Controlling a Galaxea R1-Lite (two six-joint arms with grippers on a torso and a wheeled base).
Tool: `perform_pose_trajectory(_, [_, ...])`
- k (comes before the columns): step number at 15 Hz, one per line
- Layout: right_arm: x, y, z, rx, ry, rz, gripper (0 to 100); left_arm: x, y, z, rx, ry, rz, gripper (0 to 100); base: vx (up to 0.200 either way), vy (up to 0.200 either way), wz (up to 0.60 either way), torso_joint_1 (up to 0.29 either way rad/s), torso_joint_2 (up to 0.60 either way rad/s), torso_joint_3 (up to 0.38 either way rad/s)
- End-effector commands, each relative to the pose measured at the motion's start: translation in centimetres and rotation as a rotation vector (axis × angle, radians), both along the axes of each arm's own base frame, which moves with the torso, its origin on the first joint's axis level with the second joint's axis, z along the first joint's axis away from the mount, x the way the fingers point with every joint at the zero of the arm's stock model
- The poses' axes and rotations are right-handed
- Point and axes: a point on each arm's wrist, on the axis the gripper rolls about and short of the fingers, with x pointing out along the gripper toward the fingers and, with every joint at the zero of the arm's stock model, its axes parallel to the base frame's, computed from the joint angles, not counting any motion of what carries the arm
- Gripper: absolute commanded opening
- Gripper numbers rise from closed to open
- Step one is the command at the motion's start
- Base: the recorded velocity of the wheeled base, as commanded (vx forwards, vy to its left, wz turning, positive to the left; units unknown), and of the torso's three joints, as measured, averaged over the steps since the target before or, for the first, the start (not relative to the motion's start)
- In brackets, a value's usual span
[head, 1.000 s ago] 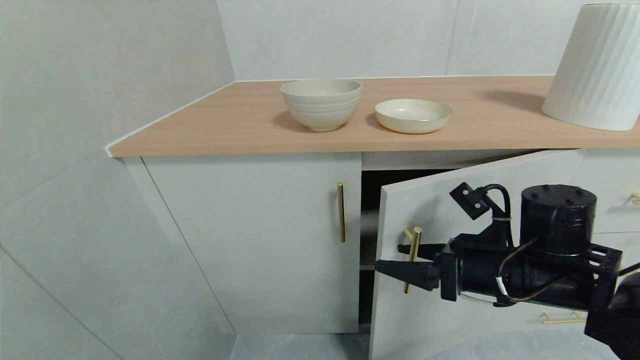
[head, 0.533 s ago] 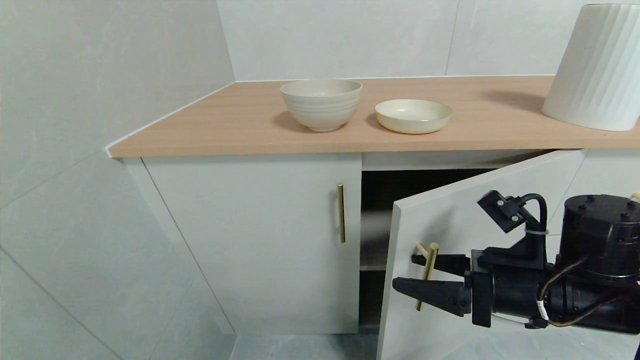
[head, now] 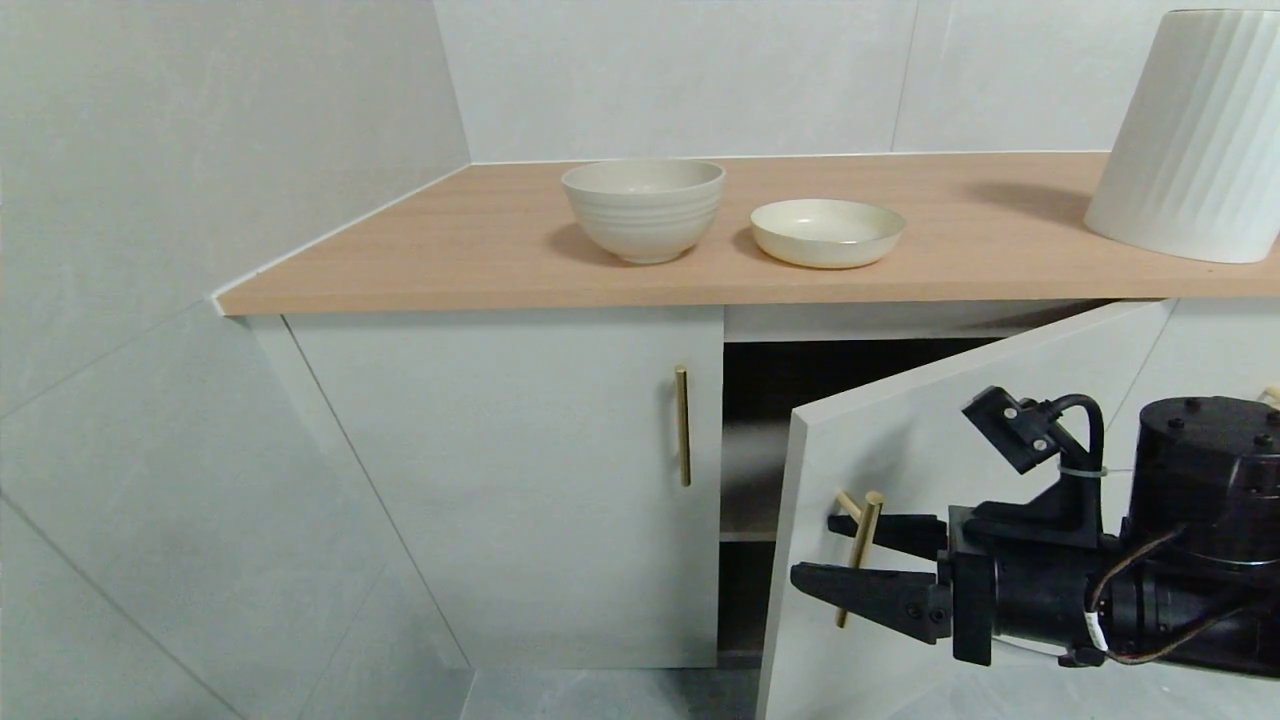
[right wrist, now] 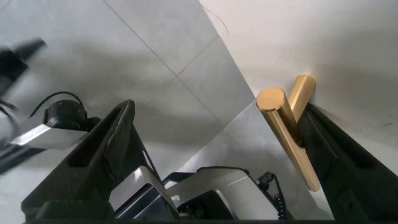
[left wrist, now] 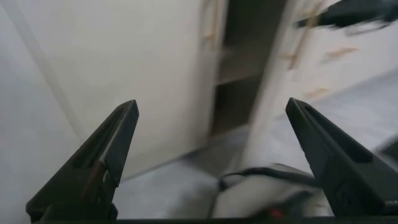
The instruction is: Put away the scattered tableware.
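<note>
Pale grey tiled walls (head: 200, 150) meet in a corner behind a wooden countertop (head: 480, 250). White cabinets (head: 500, 480) with brass handles (head: 682, 425) stand on a grey tiled floor (head: 600, 695).

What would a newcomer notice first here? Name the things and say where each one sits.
The right gripper sits low on the right, its jaws spread either side of the brass handle of a half-open cabinet door. Above it, a deep bowl and a shallow dish stand side by side, not touching, on the wooden countertop.
</note>
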Motion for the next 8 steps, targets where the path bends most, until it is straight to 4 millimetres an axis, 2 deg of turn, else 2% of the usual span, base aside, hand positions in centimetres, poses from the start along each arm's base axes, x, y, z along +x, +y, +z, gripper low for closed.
perform_pose_trajectory(1, [-0.3,0.2,-0.1,-0.005,0.006,0.011,100,6.3,-0.2,5.1,0.002,0.188,-0.093,100,0.000,0.000,0.00,0.000,0.00,0.000])
perform_pose_trajectory(2, [-0.4,0.2,-0.3,-0.007,0.010,0.012,100,8.5,-0.5,5.9,0.020,0.220,-0.124,100,0.000,0.000,0.00,0.000,0.00,0.000])
perform_pose_trajectory(3, [-0.4,0.1,-0.3,-0.008,0.011,0.014,100,9.3,-0.6,6.1,0.022,0.230,-0.132,100,0.000,0.000,0.00,0.000,0.00,0.000])
perform_pose_trajectory(4, [-0.4,0.2,-0.3,-0.008,0.011,0.014,100,12.4,-1.0,6.6,0.026,0.240,-0.152,100,0.000,0.000,0.00,0.000,0.00,0.000])
perform_pose_trajectory(5, [-0.4,0.2,-0.3,-0.008,0.011,0.014,100,14.4,-1.4,6.5,0.026,0.243,-0.170,100,0.000,0.000,0.00,0.000,0.00,0.000])
perform_pose_trajectory(8, [-0.5,0.1,-0.2,-0.006,0.008,0.014,100,19.3,-3.1,4.6,0.036,0.301,-0.233,100,0.000,0.000,0.00,0.000,0.00,0.000])
